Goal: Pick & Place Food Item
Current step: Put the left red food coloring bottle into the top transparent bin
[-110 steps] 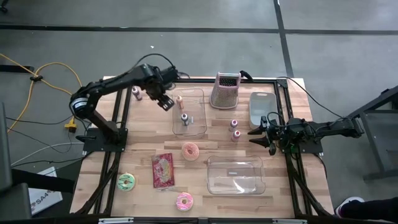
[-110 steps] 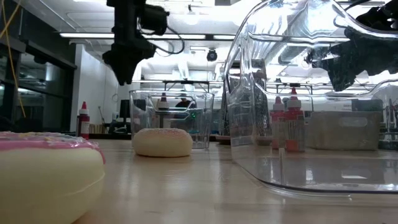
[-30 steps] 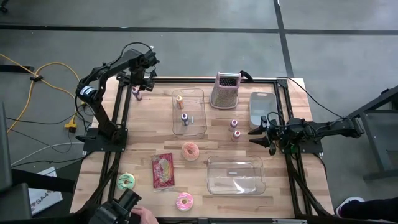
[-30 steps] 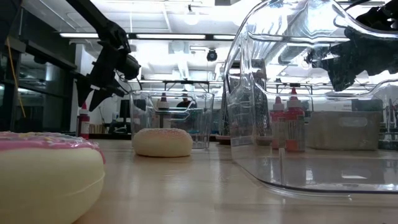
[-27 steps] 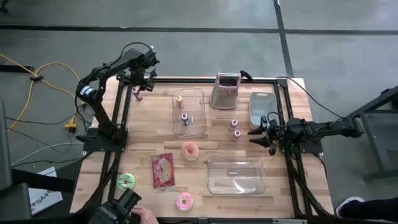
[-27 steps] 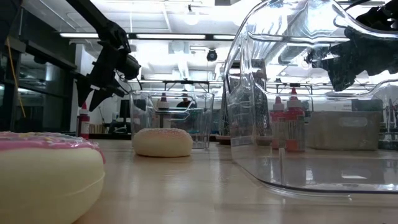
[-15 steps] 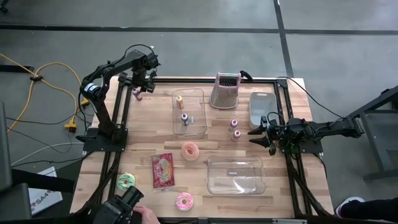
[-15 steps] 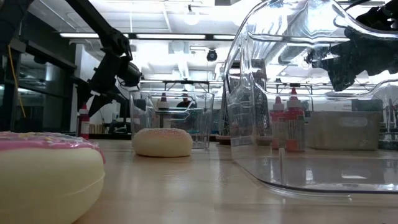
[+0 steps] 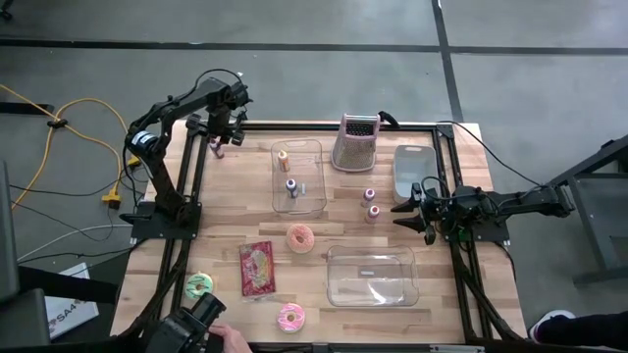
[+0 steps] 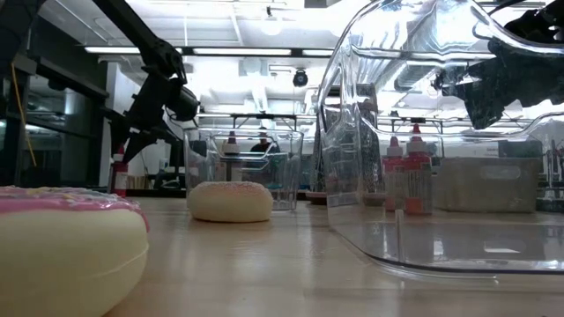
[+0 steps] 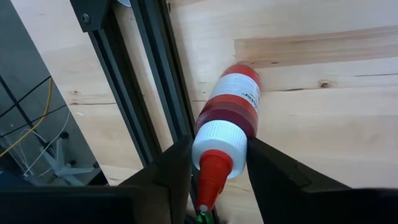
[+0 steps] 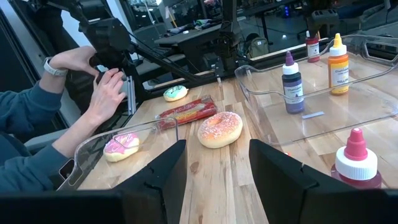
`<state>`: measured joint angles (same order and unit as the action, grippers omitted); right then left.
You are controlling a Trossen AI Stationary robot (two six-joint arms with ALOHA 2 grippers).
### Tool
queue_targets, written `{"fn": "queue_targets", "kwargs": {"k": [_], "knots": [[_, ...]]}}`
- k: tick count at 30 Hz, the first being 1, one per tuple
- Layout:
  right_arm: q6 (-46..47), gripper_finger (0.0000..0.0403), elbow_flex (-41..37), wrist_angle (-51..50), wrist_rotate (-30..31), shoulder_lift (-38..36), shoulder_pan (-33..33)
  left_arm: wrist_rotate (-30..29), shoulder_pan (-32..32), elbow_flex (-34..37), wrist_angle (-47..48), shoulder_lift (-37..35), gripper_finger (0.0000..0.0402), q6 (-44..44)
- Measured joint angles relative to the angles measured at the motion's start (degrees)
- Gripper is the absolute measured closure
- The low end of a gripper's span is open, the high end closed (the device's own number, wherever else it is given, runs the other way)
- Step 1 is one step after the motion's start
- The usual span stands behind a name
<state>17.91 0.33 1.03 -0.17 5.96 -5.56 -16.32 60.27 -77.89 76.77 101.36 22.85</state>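
Left wrist view: red bottle [image 11: 227, 118] tip visible

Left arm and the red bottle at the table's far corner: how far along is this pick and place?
Done: an orange bottle and a purple bottle stand in the clear tray. In hand: the left gripper sits around the red bottle, fingers either side of its white collar; it is not lifted. Left: carrying it over. Two pink bottles stand outside. The right gripper waits open nearby.
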Motion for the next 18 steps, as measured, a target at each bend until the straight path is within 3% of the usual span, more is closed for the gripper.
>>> {"fn": "queue_targets", "kwargs": {"k": [18], "knots": [[0.00,0.0241,-0.01,-0.01,-0.01,0.00,0.00,2.69,0.00,0.00,0.20,-0.77,0.0290,-1.69]]}}
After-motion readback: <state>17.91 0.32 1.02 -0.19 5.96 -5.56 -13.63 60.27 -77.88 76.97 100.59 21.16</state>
